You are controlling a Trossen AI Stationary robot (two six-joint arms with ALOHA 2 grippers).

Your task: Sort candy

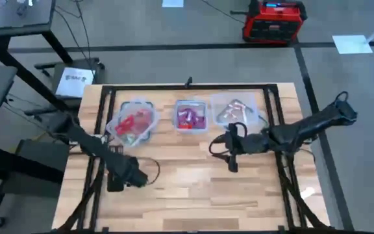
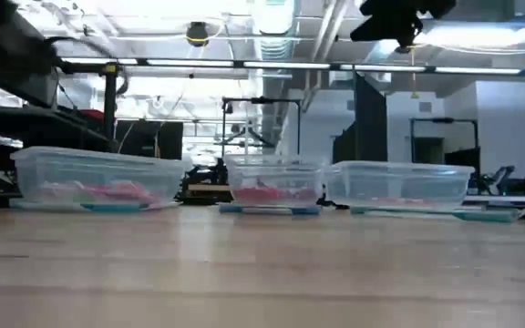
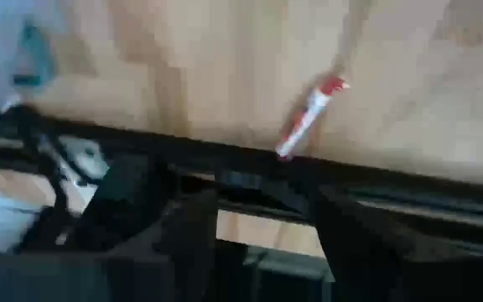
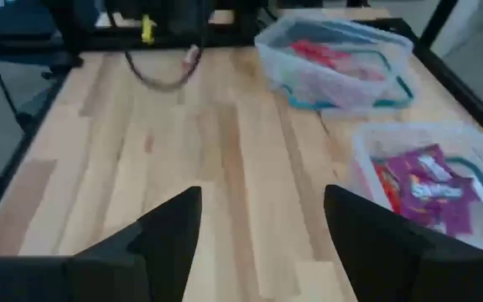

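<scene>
The wooden table (image 1: 193,188) fills the lower centre of the high view, with three clear tubs in a row across its upper part. The left tub (image 1: 134,122) holds mostly red candy (image 1: 132,123), the middle tub (image 1: 191,115) holds purple and red pieces (image 1: 189,117), and the right tub (image 1: 234,110) holds paler pink ones (image 1: 234,112). No loose candy shows on the open boards in that view.

The main risk, as I judge it, is mixing: the middle tub already carries two colours (red lying among purple in the right wrist view), so a grab there could pinch two wrappers at once and carry the wrong one across. A second risk is the tubs themselves. They look light, and a finger catching a rim could tip or slide one into its neighbour. The wrappers are shiny and probably slippery, so a piece could drop on the way between tubs.

The right gripper (image 1: 232,148) sits just right of centre in the high view, below the middle and right tubs. Its fingers (image 4: 170,226) stand wide apart in its own wrist view, with bare wood between them; it holds nothing and touches nothing.

The left gripper (image 1: 113,184) is moving at the lower left, near the table's edge. Its fingers are spread too, and empty. Its wrist view shows a small red-and-white stick (image 3: 311,117) against the dark table frame; what it is I cannot tell.
</scene>
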